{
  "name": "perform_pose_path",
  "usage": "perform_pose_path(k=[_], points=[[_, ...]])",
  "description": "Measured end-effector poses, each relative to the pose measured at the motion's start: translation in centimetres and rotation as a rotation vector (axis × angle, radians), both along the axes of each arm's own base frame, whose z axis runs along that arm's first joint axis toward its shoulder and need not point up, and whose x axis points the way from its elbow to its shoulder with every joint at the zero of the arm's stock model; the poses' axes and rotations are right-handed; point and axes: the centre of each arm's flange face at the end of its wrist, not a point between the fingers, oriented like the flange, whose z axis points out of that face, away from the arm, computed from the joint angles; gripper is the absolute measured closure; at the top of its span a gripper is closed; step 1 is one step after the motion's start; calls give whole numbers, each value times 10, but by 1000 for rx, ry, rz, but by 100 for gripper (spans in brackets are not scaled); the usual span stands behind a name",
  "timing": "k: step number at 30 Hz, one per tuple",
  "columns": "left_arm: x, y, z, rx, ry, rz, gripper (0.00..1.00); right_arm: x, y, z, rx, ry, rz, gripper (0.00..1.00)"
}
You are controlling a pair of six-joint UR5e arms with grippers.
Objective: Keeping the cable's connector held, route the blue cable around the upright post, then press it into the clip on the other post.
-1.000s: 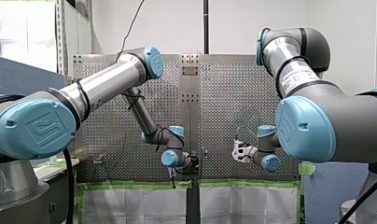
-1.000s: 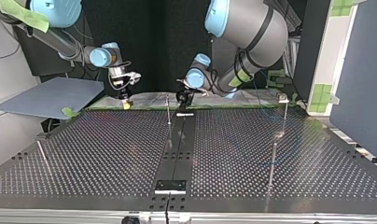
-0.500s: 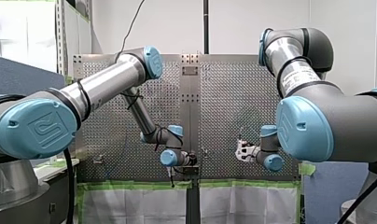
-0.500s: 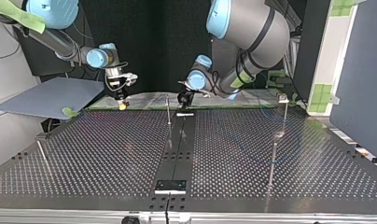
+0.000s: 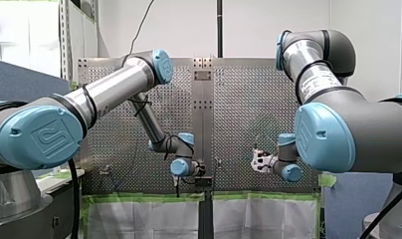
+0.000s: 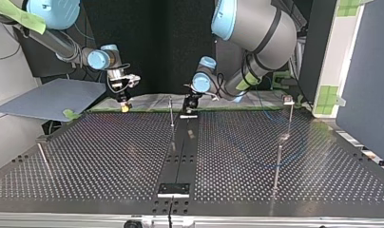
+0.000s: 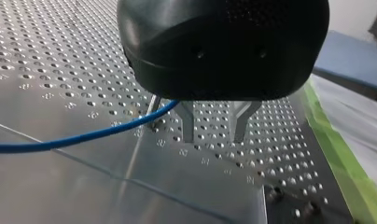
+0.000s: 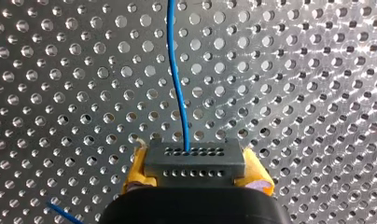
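You had the right gripper (image 8: pixel 194 169) clenched on the grey connector (image 8: pixel 194 156), with its yellow pads (image 8: pixel 134 173) pressed against the block's two sides, low over the perforated table (image 8: pixel 317 93). The blue cable (image 8: pixel 178 79) left the connector's upper row of holes and ran straight ahead over the perforations, away from that gripper. In the top view it hung at the table's far edge, at the view's left, well apart from the left gripper (image 7: pixel 213 126) near the middle. Your left gripper's metal fingers (image 7: pixel 188 122) stood spread, with only bare table between them, grasping nothing. The cable passed just beside one finger and under the black gripper body. A thin upright post (image 6: pixel 171 111) stood near that gripper in the top view. The post carrying the clip (image 6: pixel 288 100) stood at that view's right, well apart from both grippers.
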Motion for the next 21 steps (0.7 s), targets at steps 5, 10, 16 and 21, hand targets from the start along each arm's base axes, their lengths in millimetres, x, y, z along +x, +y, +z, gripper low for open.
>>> perform_pose_path(k=[5, 10, 16, 21], points=[[0, 3, 0, 58, -13, 15, 0, 0, 0, 0, 0, 0, 4, 100], [-1, 1, 4, 102, -31, 9, 0, 1, 1, 0, 2, 1, 6, 100], [-1, -1, 26, 159, -50, 21, 0, 2, 2, -1, 4, 1, 15, 100], [-6, -7, 41, 209, -51, 6, 0, 2, 2, -1, 6, -1, 20, 100]])
